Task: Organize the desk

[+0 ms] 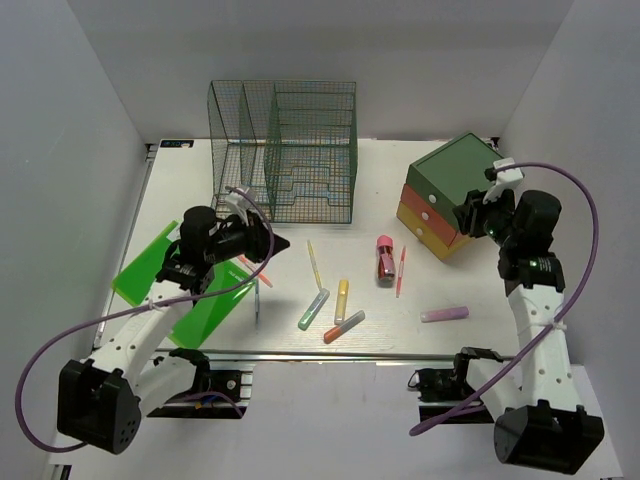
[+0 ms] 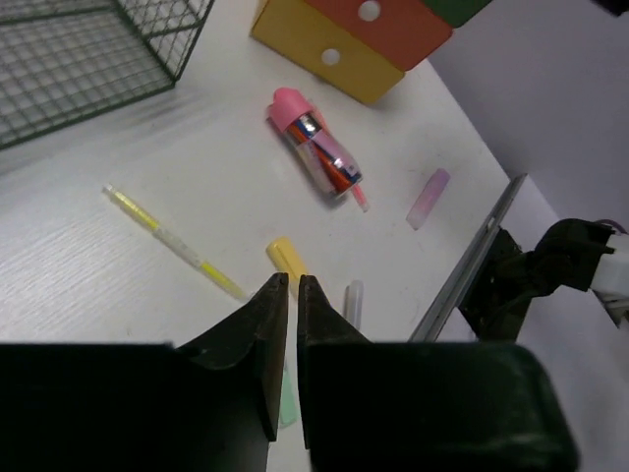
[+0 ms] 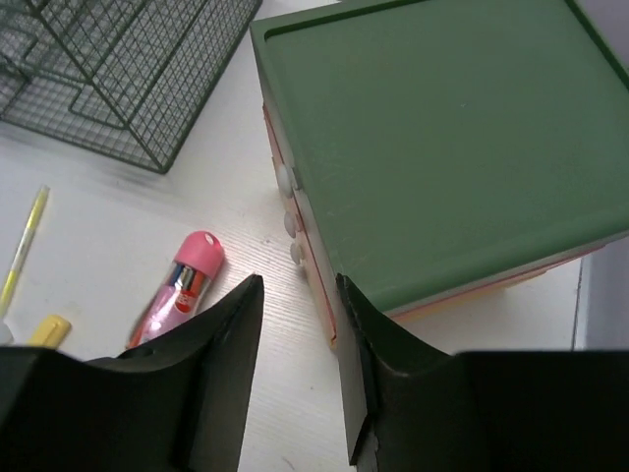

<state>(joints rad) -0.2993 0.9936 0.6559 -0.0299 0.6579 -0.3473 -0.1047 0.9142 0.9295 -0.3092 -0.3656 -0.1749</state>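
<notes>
Both arms work over the desk (image 1: 180, 185), the wide white tabletop that fills the middle of the overhead view and carries everything else we can see. The left gripper (image 2: 293, 280) hangs above the desk's left half, its jaws drawn to a thin slit with nothing between them. Just beyond its tips in the wrist view lies a yellow marker (image 2: 287, 255).

The right gripper (image 3: 297, 290) is poised at the near-left corner of the drawer box (image 1: 455, 195), which stands at the desk's far right. Its jaws are moderately apart and hold nothing.

A green wire rack (image 1: 285, 150) stands at the back, left of centre. Loose items are scattered across the middle:
- a pink-capped tube (image 1: 385, 257) with a thin red pen (image 1: 401, 272) just beside it
- a slim yellow pen (image 1: 314, 262)
- a green marker (image 1: 313, 310)
- an orange-tipped marker (image 1: 344, 326)
- a purple marker (image 1: 445, 314), apart from the others to the right

One green sheet lies at the left edge, partly under the left arm
</notes>
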